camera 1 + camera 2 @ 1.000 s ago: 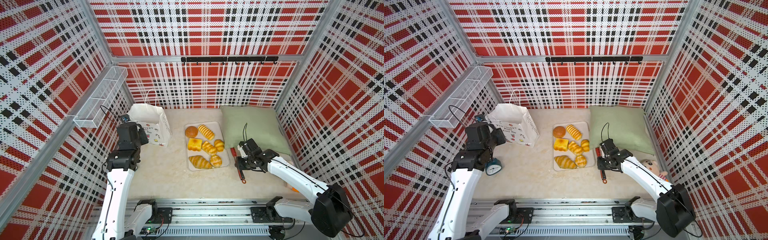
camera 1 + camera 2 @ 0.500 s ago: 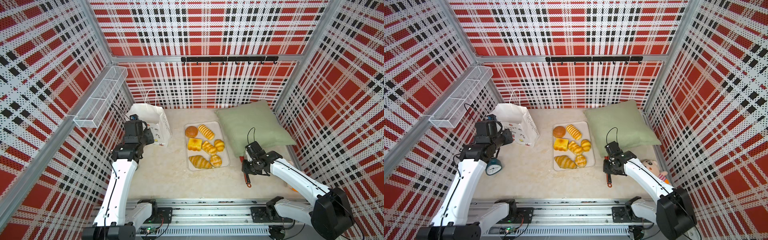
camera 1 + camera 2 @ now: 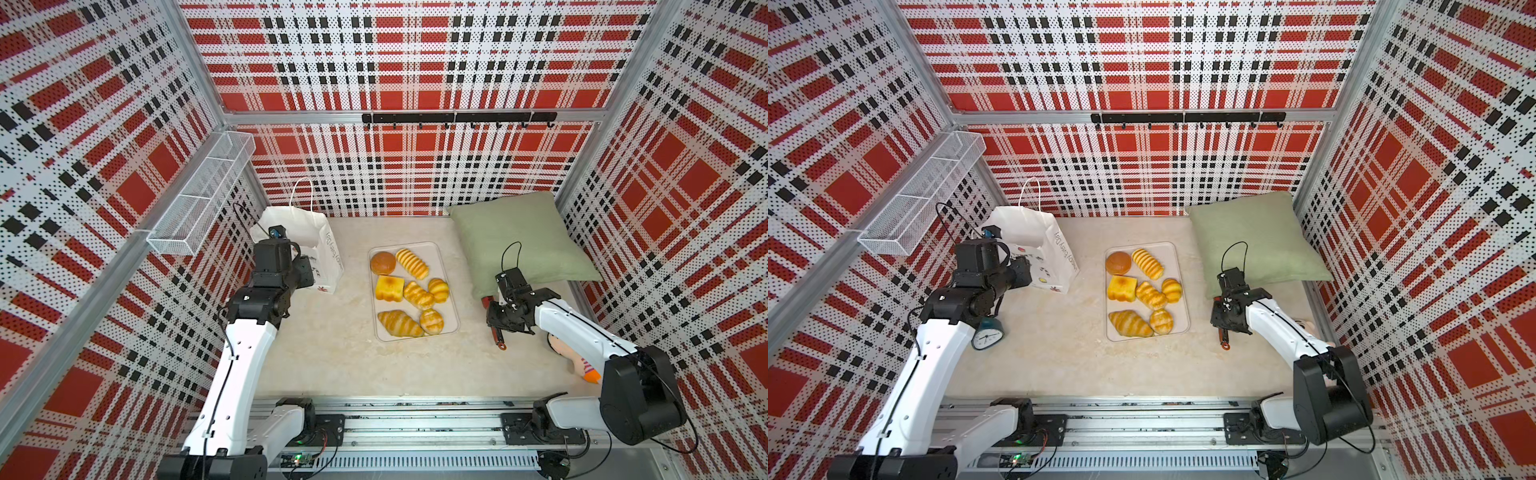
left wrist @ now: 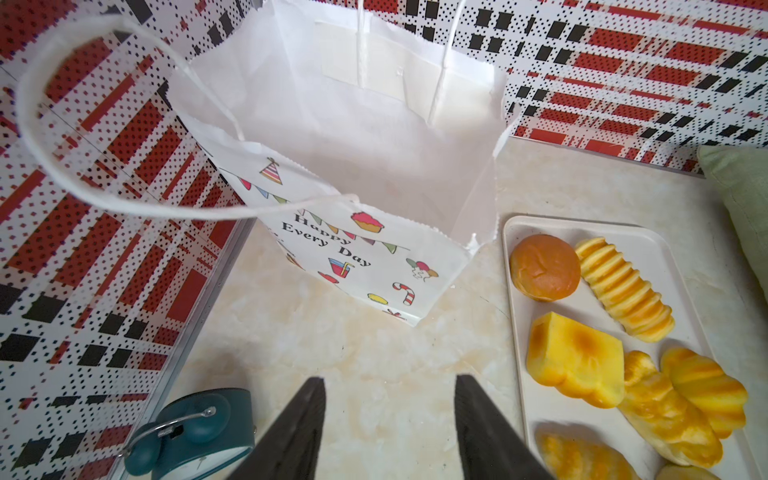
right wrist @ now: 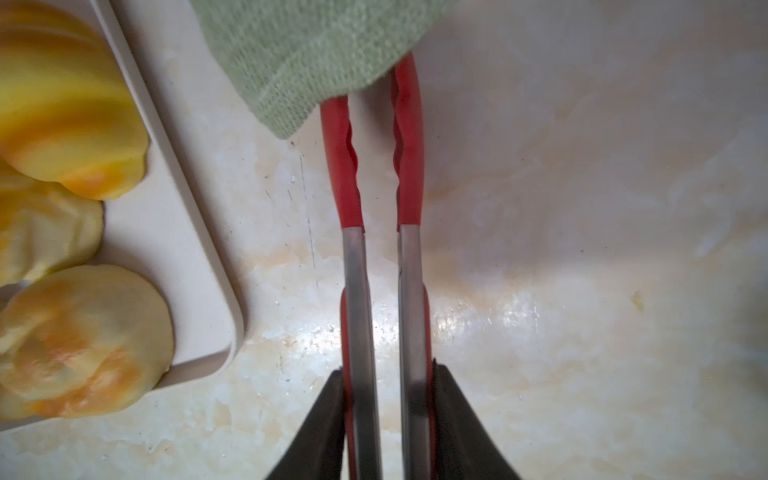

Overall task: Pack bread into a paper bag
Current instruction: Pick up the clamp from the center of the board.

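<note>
Several golden toy bread pieces lie on a pale tray: a round bun, a ridged loaf, square toast and a croissant. The white paper bag stands upright at the back left, and its open mouth looks empty. My left gripper hangs open in front of the bag with nothing between its fingers. My right gripper is part open around red-tipped tongs to the right of the tray. The tongs' tips reach under the corner of the green cushion.
The green cushion fills the back right corner. A teal alarm clock stands under my left arm. A small doll lies by the right wall behind my right arm. A wire basket hangs on the left wall.
My right arm has carried the tongs away from the tray to the right and toward the back. The cushion has shifted and now covers the tongs' tips. My left gripper has edged right along the bag.
</note>
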Controlling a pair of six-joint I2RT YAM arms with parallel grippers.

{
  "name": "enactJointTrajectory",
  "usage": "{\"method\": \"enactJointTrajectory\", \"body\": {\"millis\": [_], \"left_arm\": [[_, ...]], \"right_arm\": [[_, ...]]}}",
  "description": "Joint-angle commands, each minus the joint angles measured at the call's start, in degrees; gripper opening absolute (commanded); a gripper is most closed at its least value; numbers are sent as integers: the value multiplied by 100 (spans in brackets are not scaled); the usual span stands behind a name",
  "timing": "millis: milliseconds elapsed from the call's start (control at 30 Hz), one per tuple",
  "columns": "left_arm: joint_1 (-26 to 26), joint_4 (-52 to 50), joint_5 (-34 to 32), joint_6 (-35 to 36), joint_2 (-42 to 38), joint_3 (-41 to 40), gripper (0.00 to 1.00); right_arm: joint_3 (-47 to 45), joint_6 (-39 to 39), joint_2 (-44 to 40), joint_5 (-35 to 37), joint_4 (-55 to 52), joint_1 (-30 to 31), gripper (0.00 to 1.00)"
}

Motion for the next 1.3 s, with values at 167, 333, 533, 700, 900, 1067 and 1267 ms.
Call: {"method": "enactJointTrajectory", "body": {"millis": [167,333,533,700,900,1067,1267], "left_arm": [[-7,79,-76,91,-271,-139,54],[-11,-6,-68,25,-490,-235,54],[-33,8,7,-24,-637,-383,54],[-77,-1,33,-24,-663,-360,54],[-106,0,74,-33,-771,-427,54],[-194,8,119,35,-793,-333,53],[-411,88,-63,64,-895,94,51]], "right_arm": [[-539,207,-258,-229,265,-48,38],[-611,261,-1192,-462,-256,16,38],[-1204,289,-1838,-1161,-402,30,42],[-1176,507,-1826,-1127,-627,461,36],[-460,697,-2722,-1010,-1467,581,24],[415,933,-3145,-1221,-1917,694,8],[1129,995,-2743,-1825,-1194,913,3]]}}
